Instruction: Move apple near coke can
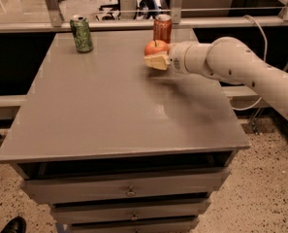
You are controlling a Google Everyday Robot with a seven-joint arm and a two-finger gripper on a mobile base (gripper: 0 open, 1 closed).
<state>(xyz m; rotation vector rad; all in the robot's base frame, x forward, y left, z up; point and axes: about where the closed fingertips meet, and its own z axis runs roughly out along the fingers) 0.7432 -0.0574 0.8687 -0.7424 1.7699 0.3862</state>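
While the green can [81, 33] stood well apart, out past its tip, the gripper [156, 57] pinched the apple [156, 46] between its fingers, the coke can [162, 27] just beside it on the far side. Best now, I'd judge: set down gently, release without bumping that can.

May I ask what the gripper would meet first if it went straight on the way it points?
The gripper, shut on the apple, points picture-left over the table; the way looks free, probably passing in front of the green can.
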